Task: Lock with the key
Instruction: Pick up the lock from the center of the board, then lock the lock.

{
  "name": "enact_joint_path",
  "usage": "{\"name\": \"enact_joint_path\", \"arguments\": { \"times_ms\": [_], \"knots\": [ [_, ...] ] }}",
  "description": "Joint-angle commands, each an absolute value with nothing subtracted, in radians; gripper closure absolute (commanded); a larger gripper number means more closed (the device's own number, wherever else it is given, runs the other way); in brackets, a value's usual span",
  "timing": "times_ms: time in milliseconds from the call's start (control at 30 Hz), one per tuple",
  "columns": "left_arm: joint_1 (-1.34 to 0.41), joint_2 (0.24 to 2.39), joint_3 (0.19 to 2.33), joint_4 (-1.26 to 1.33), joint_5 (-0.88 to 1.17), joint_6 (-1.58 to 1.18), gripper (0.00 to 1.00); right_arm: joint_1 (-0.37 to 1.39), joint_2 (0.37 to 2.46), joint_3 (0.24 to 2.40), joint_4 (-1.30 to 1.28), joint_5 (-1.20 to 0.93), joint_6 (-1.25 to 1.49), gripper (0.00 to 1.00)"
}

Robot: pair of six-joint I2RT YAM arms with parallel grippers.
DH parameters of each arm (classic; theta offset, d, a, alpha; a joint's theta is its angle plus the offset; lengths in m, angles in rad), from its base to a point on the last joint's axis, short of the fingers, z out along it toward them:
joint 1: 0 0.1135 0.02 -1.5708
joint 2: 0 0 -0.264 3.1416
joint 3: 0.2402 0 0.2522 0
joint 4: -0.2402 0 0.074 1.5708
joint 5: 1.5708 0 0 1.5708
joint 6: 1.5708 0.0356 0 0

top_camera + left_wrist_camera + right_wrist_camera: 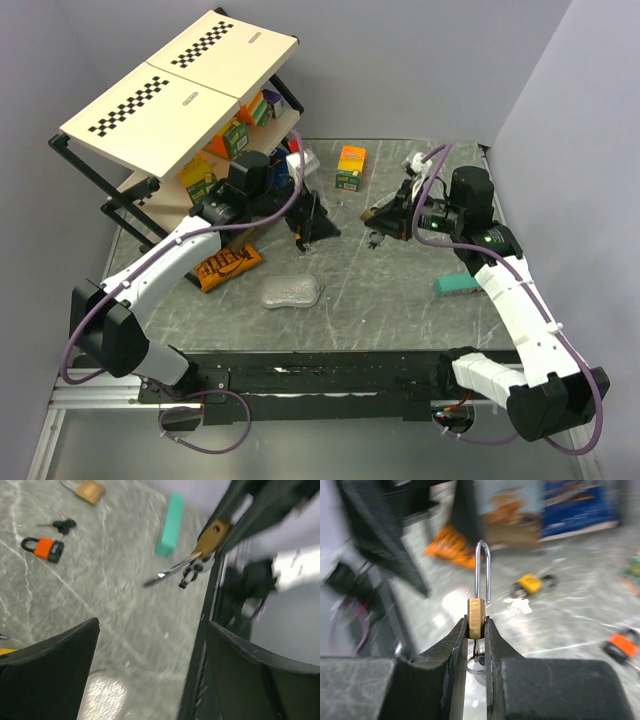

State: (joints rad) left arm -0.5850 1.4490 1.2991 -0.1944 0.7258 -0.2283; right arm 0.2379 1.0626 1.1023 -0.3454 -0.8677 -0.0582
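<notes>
My right gripper [476, 622] is shut on a brass padlock [476, 612], pinching its body between both fingers. The steel shackle [482, 570] points away from me, and its short leg stands free of the body. A key [477, 652] on a ring sticks out of the padlock's underside, between the fingers. In the left wrist view the same padlock [212, 536] shows at the upper right with its keys [192, 572] dangling. My left gripper [152, 625] is open and holds nothing, a short way left of the right gripper [385, 222] over the table.
On the table lie an orange padlock [42, 548], black keys [62, 526], another brass padlock [89, 490] and a yellow padlock [530, 584]. Also there are a teal box [455, 287], a clear bag [292, 292], an orange snack bag [228, 265], an orange-green box [350, 167] and a shelf [180, 85].
</notes>
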Motion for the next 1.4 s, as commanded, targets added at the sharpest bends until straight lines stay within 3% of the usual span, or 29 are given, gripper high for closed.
{"name": "enact_joint_path", "arguments": {
  "times_ms": [0,167,367,533,800,967,1067,1200,1267,1367],
  "knots": [
    [-0.574,1.375,1.263,-0.325,0.931,0.202,0.10,0.235,1.069,1.161,-0.520,-1.106,-0.213,1.00],
    [-0.578,1.330,1.229,-0.359,1.045,0.380,0.23,0.236,1.104,1.198,-0.647,-1.182,-0.305,1.00],
    [-0.620,1.324,1.221,-0.318,1.000,0.393,0.40,0.242,1.124,1.184,-0.677,-1.229,-0.325,1.00],
    [-0.670,1.319,1.223,-0.322,0.954,0.431,0.46,0.258,1.140,1.196,-0.709,-1.232,-0.345,1.00],
    [-0.686,1.307,1.203,-0.304,0.948,0.431,0.72,0.278,1.161,1.213,-0.724,-1.241,-0.356,1.00],
    [-0.689,1.296,1.189,-0.322,0.946,0.457,0.99,0.281,1.170,1.221,-0.723,-1.255,-0.351,1.00],
    [-0.687,1.290,1.189,-0.328,0.948,0.460,0.99,0.281,1.178,1.220,-0.704,-1.249,-0.319,1.00],
    [-0.661,1.261,1.167,-0.197,0.980,0.295,0.99,0.247,1.224,1.249,-0.755,-1.261,-0.294,0.22],
    [-0.652,1.253,1.163,-0.172,0.997,0.252,0.99,0.219,1.238,1.275,-0.827,-1.249,-0.330,0.07],
    [-0.649,1.255,1.167,-0.170,1.002,0.224,0.99,0.189,1.220,1.282,-0.824,-1.218,-0.362,0.01]
  ]
}}
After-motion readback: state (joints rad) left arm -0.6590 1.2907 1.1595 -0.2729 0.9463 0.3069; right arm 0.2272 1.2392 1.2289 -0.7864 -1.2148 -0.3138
